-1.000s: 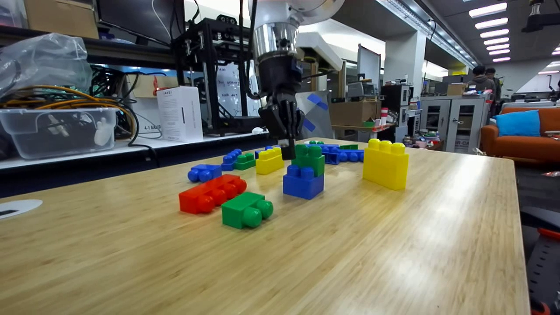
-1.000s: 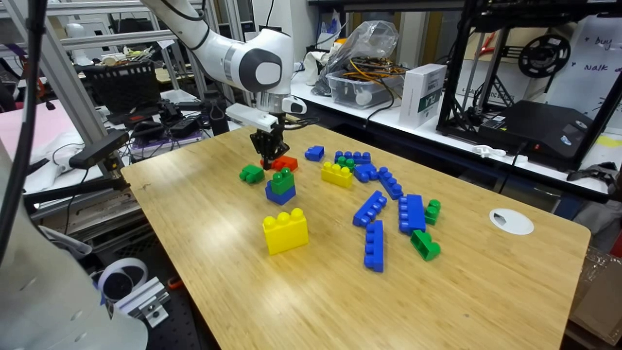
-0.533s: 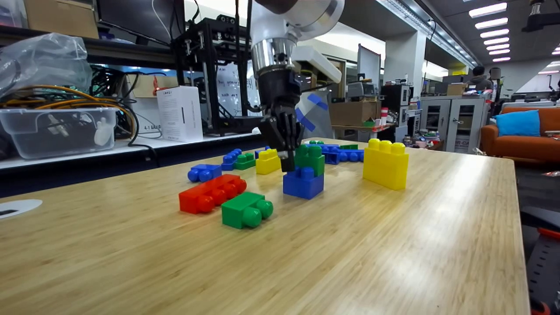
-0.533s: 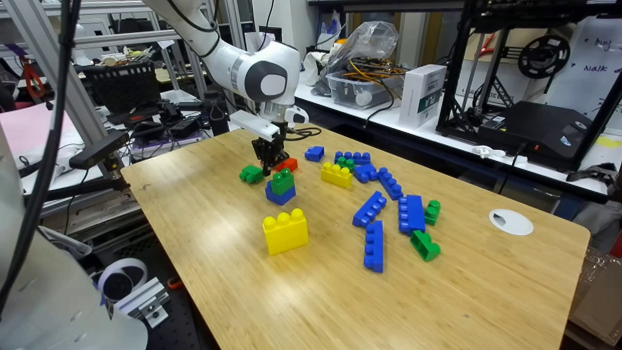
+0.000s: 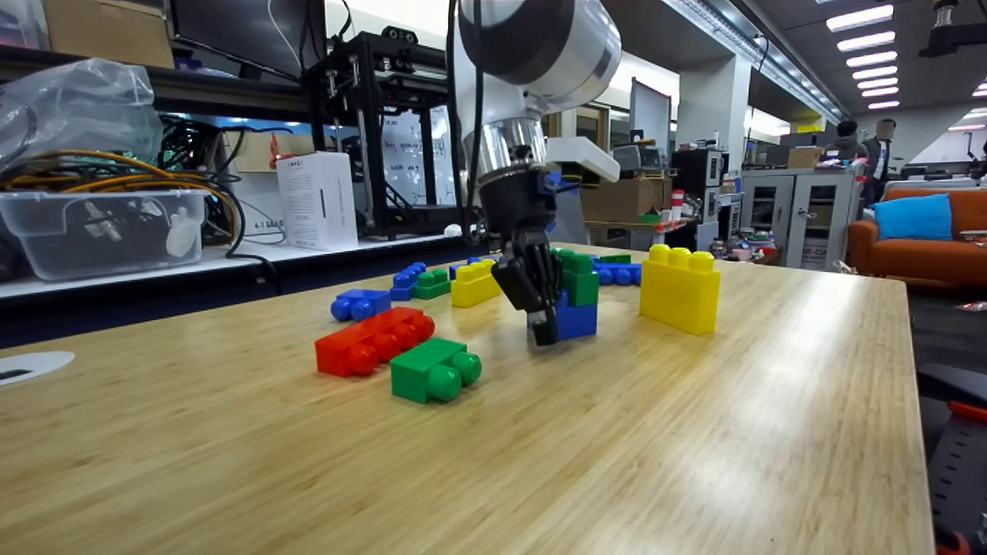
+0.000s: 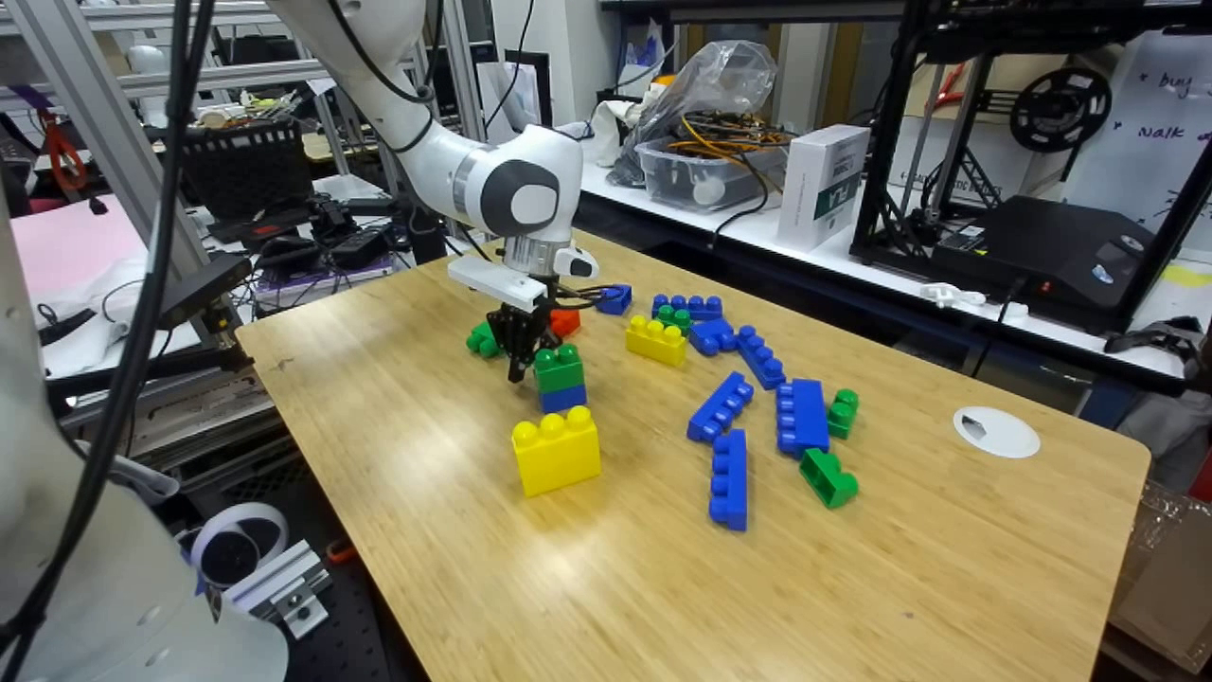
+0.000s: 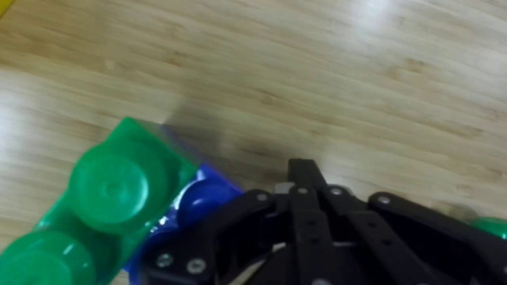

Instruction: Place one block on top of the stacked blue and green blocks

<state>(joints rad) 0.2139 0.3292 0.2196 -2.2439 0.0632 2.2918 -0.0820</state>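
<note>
- Low over the wooden table, just beside the stack, the gripper points down with its jaws clenched together; whether it touches the stack I cannot tell.
- The stack itself stands upright: a green block on a blue block, two blue studs exposed on the gripper's side in the wrist view, the green studs topmost.
- On the side of the gripper away from the stack, a red block and a loose green block lie close together, both on their sides.
- Near the stack, in both exterior views, a tall yellow block stands upright.
- Farther off, a second yellow block sits studs up, a small green block just beside it.
- Beyond these, several loose blue blocks and two more green blocks lie scattered.
- Past the table, a clear bin with cables and a white box rest on a white counter.
</note>
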